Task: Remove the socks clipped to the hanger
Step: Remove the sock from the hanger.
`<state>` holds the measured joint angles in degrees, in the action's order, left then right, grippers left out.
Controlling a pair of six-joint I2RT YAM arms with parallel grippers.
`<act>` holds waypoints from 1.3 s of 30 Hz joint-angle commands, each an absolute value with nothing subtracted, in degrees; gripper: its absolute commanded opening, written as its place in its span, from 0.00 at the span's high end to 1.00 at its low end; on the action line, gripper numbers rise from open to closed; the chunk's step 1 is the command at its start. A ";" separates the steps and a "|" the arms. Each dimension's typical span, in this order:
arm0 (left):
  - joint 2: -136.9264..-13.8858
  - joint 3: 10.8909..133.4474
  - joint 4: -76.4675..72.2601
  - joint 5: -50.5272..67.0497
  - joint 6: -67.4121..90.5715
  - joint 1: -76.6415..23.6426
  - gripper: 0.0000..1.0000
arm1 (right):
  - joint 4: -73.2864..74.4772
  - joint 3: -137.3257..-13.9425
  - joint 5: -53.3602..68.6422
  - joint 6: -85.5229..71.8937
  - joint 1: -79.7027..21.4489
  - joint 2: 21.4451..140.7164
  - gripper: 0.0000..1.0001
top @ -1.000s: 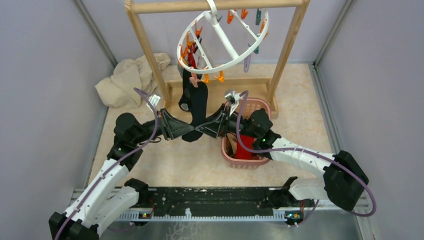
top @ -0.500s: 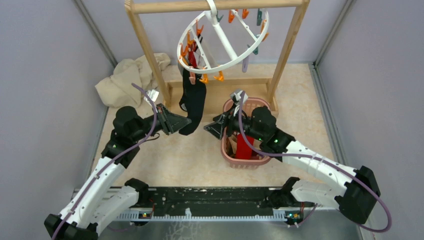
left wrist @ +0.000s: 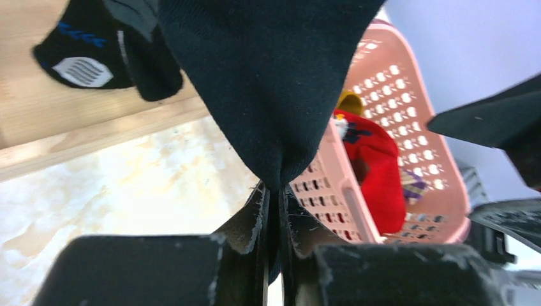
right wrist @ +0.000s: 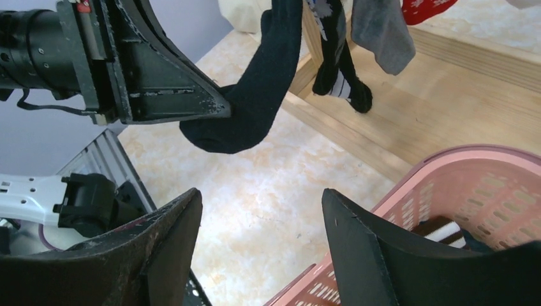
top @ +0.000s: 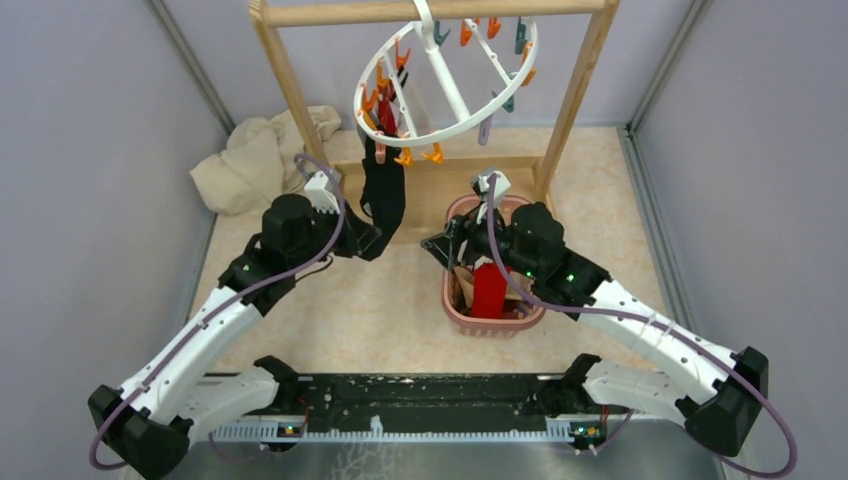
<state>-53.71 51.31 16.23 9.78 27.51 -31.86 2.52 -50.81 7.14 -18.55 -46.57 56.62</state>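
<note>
Cloth pile: a beige bundle [top: 262, 160] is lying off to the far left, beside the wooden rack [top: 290, 80]. It doesn't look like part of the job.

Left gripper: the left gripper [left wrist: 274, 197] is clamping down on the toe end of a black sock [left wrist: 274, 76]. Its jaws are squeezed together with just a thin fold of fabric pinched between them.

Black sock: it's hanging from the left side of the hanger [top: 470, 128], with the top end up at the clips and the toe down in the left gripper.

Handling guess: it's looking soft, light and stretchy, so it's probably going to stretch a fair bit before the clip lets go. That toe pinch is pretty thin and could slip. Grabbing thicker fabric closer to the clip would likely pull cleaner.

Neighbours: a second black sock with blue lettering [left wrist: 83, 51], a grey sock [right wrist: 383, 32] and a red one [right wrist: 427, 7] are dangling right beside it.

Hanger: the white ring is hanging tilted from the rack's top bar by its hook. It's free to swing, so it's likely going to tip with any tug.

Right gripper: the right gripper [right wrist: 260, 201] is hovering with its jaws spread wide and nothing in them, between the black sock and the basket.

Basket: the pink basket [top: 500, 325] is sitting on the floor to the right, holding a red sock [top: 489, 290] and a few others.
</note>
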 commanded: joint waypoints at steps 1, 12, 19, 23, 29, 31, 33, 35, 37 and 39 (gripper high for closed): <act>-55.17 54.77 20.89 -4.68 23.62 -34.84 0.90 | 4.74 -55.43 5.06 -17.40 -46.16 54.77 0.30; -65.84 62.96 27.61 -37.26 20.57 -51.47 0.91 | 7.43 -65.12 7.19 -16.70 -46.14 55.76 0.43; -74.22 65.72 33.48 -55.12 21.36 -58.45 0.91 | 13.83 -73.85 4.62 -13.54 -46.15 54.78 0.45; -83.38 71.06 42.17 -64.36 24.15 -61.22 0.91 | 16.82 -77.36 2.51 -11.98 -46.14 54.23 0.45; -97.10 82.29 59.78 -73.38 36.69 -64.12 0.89 | 18.57 -82.32 1.98 -10.54 -46.19 56.11 0.45; -102.10 87.47 71.20 -75.11 43.88 -64.61 0.89 | 19.44 -84.45 1.86 -10.01 -46.14 57.20 0.45; -107.06 92.63 80.29 -76.62 51.32 -65.00 0.89 | 19.89 -86.36 1.59 -9.41 -46.14 58.08 0.45; -109.56 94.62 80.94 -77.01 50.41 -65.72 0.90 | 20.24 -88.41 2.04 -9.10 -46.19 59.26 0.45; -110.31 95.57 80.95 -77.03 50.36 -66.08 0.90 | 21.18 -91.07 3.12 -8.85 -46.14 61.27 0.45; -110.27 96.13 80.93 -76.84 50.44 -66.18 0.90 | 22.53 -93.79 4.03 -9.02 -46.14 63.94 0.45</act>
